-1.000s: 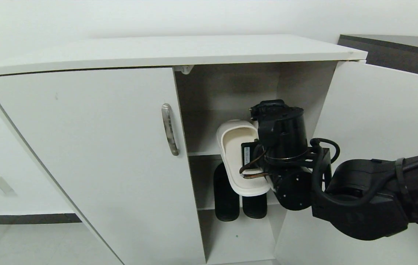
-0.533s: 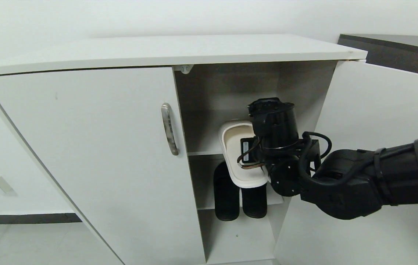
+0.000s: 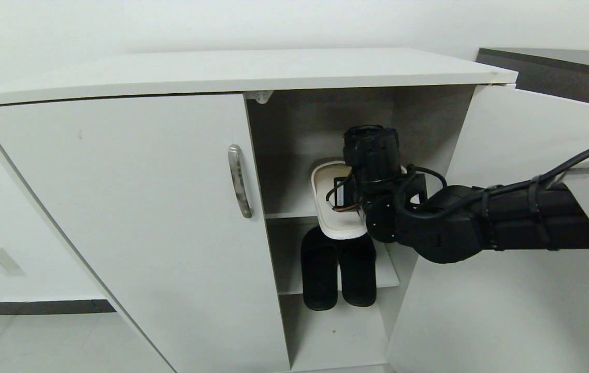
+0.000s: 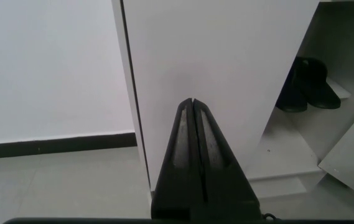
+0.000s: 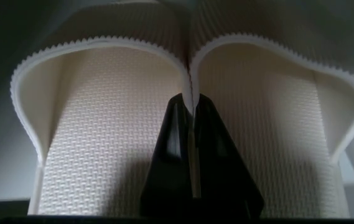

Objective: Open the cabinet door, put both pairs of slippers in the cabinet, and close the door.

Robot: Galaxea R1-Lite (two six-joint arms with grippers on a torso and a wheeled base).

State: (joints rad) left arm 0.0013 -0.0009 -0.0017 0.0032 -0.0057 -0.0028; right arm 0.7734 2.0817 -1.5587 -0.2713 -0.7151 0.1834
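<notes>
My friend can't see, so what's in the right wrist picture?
The right tool, shut, pinches the two white slippers together where their edges touch. Their bumpy cream surfaces spread out to both sides, with dark shadow around them.

Right hand (image 5: 192,111) carried white slippers (image 3: 331,220) deeper into cabinet (image 3: 221,72).

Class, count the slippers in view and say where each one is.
4. Two black slippers lie side by side on the lower shelf; two white slippers are pinched together in the right gripper, above them.
</notes>
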